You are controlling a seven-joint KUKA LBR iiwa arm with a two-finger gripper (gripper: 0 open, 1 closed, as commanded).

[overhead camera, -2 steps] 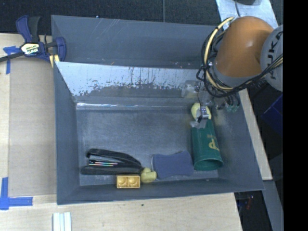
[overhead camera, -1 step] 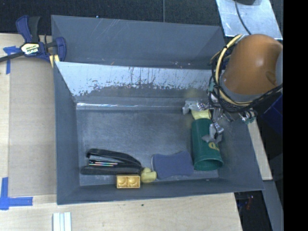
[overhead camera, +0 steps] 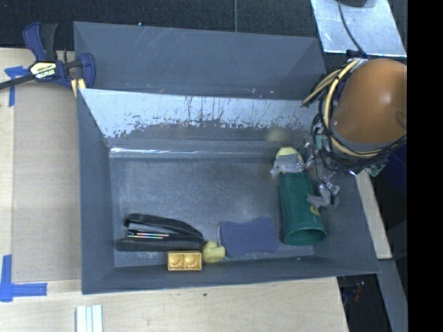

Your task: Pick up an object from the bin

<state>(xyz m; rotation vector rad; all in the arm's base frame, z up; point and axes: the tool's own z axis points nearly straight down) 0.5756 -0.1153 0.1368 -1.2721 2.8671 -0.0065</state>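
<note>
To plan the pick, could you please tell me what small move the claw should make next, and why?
Probably ease down onto the dark green cylindrical cup lying on its side at the grey metal bin's right: the claw hangs just beside it, other things lie farther left.

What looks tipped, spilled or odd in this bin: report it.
The green cup lies tipped on its side at the right of the bin, mouth toward the front wall, beside the gripper. Nothing looks spilled or broken; the black stapler lies flat at front left.
</note>
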